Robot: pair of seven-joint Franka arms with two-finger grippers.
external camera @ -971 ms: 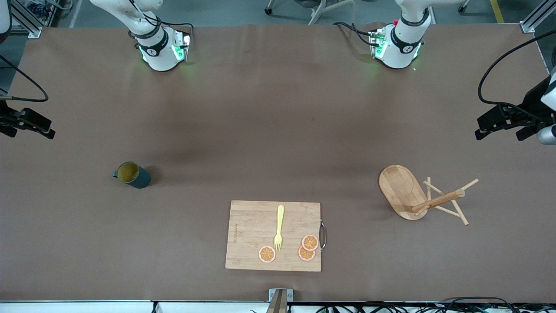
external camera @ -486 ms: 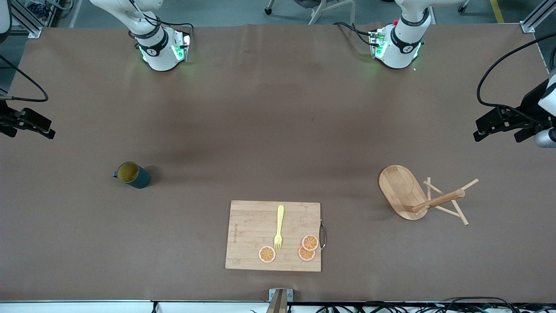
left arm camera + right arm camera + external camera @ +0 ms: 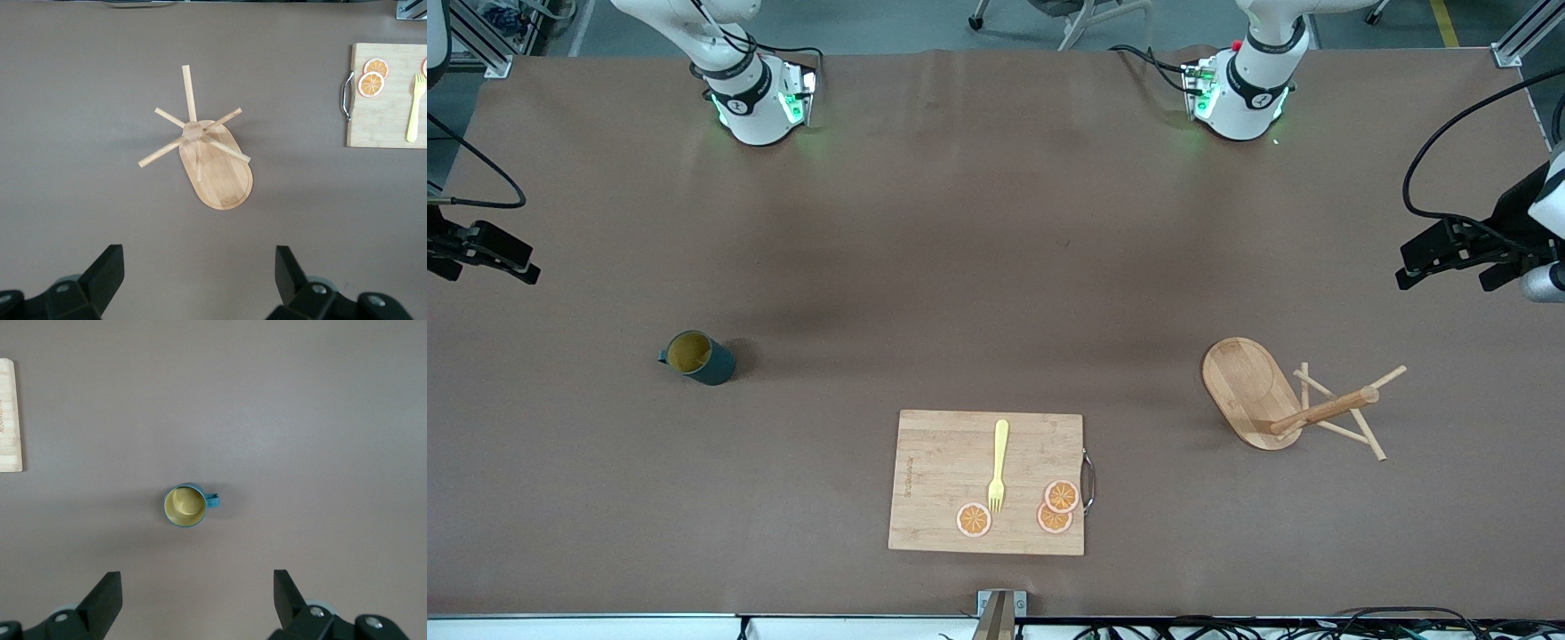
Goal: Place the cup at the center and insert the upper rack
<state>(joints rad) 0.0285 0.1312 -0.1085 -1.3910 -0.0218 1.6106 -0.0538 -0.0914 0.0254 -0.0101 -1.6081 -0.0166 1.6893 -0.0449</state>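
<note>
**Both arms high and empty, cup and rack untouched on the table**

Take the cutting board [image 3: 986, 482] as your landmark; it lies nearest the front camera, at the middle of the table's [image 3: 996, 222] width. On it you see a yellow fork [image 3: 998, 465] and three orange slices [image 3: 1054, 508], with a metal handle on the edge toward the left arm's end.

Farther from the camera than the board, toward the right arm's end of the table, you find the cup [image 3: 697, 356]. It stands upright, mouth up, showing its yellow inside, well apart from the board.

Also a little farther than the board, toward the left arm's end, stands the rack [image 3: 1285, 402]: an oval wooden base with a post and thin crossing pegs. It is upright and well apart from the board.

Your right gripper [image 3: 193, 603] hangs above the cup, fingers spread wide with nothing between them. Your left gripper [image 3: 197, 280] hangs above the rack, fingers likewise spread wide and empty. Neither gripper touches anything.
</note>
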